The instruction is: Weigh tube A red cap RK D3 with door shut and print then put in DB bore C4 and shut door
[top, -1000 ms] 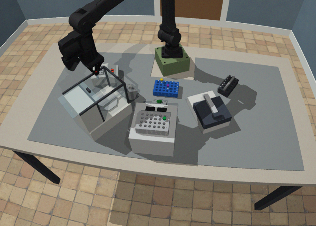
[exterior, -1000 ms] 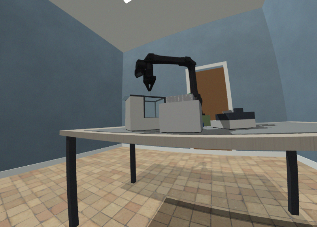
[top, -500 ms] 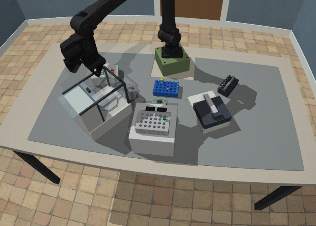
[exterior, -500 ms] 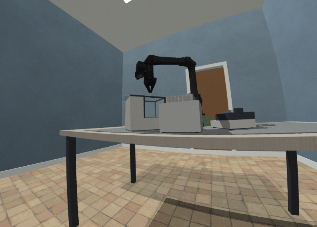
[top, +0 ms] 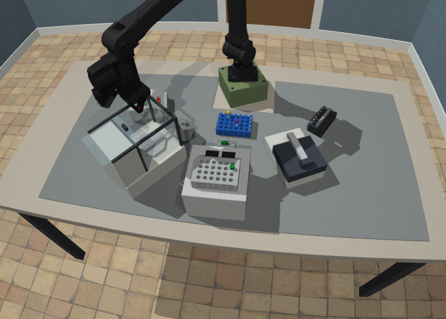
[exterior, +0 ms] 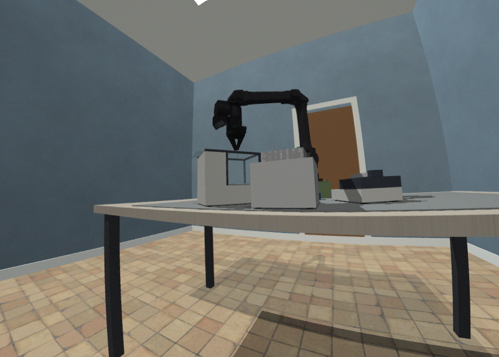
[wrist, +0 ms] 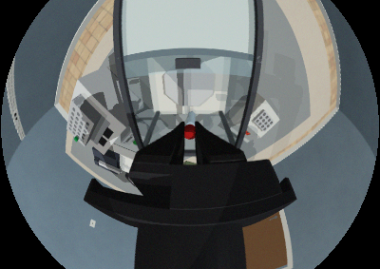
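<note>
My gripper [top: 139,108] [exterior: 236,145] [wrist: 189,126] is shut on tube A [top: 139,109] [wrist: 189,132], whose red cap shows between the fingertips. It hangs at the top frame of the balance's glass box [top: 144,143] [exterior: 235,168], over the near, open part of the top. The door pane [top: 108,135] [wrist: 184,26] with its dark handle [top: 124,126] [wrist: 188,64] is slid back. The pan [top: 158,148] [wrist: 184,91] lies below inside the box. The dry block DB [top: 158,99] [wrist: 262,119] stands just beyond the balance, partly hidden by the glass.
The blue rack RK [top: 234,124] holds a yellow-capped and a magenta-capped tube. The mixer [top: 216,175] with a green-capped tube stands beside the balance. The spectrophotometer [top: 297,157] and the black magnet block [top: 321,120] are further right. A small grey block [top: 185,126] sits by the balance's corner.
</note>
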Tool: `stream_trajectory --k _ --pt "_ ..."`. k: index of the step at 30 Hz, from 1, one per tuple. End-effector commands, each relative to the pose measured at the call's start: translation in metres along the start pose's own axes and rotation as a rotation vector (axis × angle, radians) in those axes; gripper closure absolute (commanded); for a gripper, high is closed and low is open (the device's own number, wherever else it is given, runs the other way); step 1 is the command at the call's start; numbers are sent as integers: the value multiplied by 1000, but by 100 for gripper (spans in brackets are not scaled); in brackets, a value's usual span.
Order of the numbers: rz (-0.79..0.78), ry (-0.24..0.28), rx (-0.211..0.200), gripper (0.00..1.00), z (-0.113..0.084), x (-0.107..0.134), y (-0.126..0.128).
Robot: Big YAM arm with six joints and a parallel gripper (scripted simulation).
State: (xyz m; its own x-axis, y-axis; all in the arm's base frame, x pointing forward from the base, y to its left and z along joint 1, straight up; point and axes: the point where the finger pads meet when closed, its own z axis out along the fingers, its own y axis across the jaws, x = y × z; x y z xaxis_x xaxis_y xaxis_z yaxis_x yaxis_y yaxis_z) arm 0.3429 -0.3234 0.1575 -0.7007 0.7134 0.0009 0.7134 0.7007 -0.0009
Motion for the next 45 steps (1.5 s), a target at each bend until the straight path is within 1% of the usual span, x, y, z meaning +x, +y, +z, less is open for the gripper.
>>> stream_trajectory --k 1,8,10,11,13,25,27,28,30,42,44,45 --pt "-1 -3 0 91 12 -6 5" --pt "-1 -3 0 91 24 -6 5" --pt "-1 -3 0 91 24 -6 5" --pt "-1 -50 -2 91 8 -23 6" --pt "-1 -3 0 91 29 -6 5" --pt "-1 -3 0 91 49 -6 5" --pt "-1 -3 0 91 49 -6 5" --pt "-1 -51 -2 91 33 -24 6" --pt "-1 -4 0 91 54 -6 5" --pt "-1 -3 0 91 74 -6 5" --pt "-1 -3 0 91 74 -6 5" --pt "-1 -53 -2 91 58 -26 6"
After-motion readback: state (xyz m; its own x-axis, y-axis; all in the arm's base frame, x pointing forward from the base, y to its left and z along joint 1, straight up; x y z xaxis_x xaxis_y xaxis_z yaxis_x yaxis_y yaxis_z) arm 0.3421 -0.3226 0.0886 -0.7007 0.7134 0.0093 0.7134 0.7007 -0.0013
